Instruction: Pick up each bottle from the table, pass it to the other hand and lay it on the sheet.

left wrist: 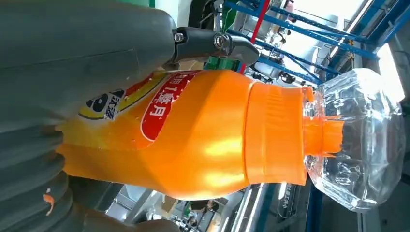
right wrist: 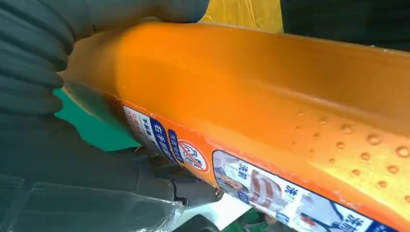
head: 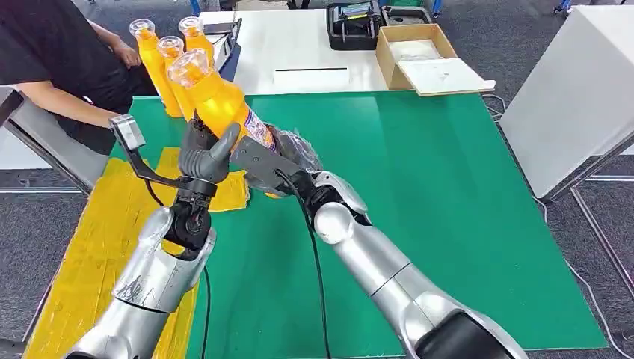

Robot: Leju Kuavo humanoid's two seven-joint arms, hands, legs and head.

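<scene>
An orange bottle (head: pixel 217 93) with a clear cap is held tilted above the green mat (head: pixel 419 209), cap toward the far left. My left hand (head: pixel 202 153) grips it around the upper body from below. My right hand (head: pixel 288 161) holds its base end from the right. In the left wrist view the bottle (left wrist: pixel 208 145) lies in my left hand (left wrist: pixel 72 58), the thumb over its label. In the right wrist view my right hand (right wrist: pixel 48 145) wraps the bottle (right wrist: pixel 266 96). Three more orange bottles (head: pixel 170 56) stand upright at the mat's far left corner. The yellow sheet (head: pixel 97 247) lies along the left side.
A person (head: pixel 52 52) in a black top sits at the far left, near the standing bottles. Behind the mat a white table (head: pixel 299 45) carries an open cardboard box (head: pixel 419 52) and a black case (head: pixel 351 26). A white cabinet (head: pixel 576 90) stands at the right.
</scene>
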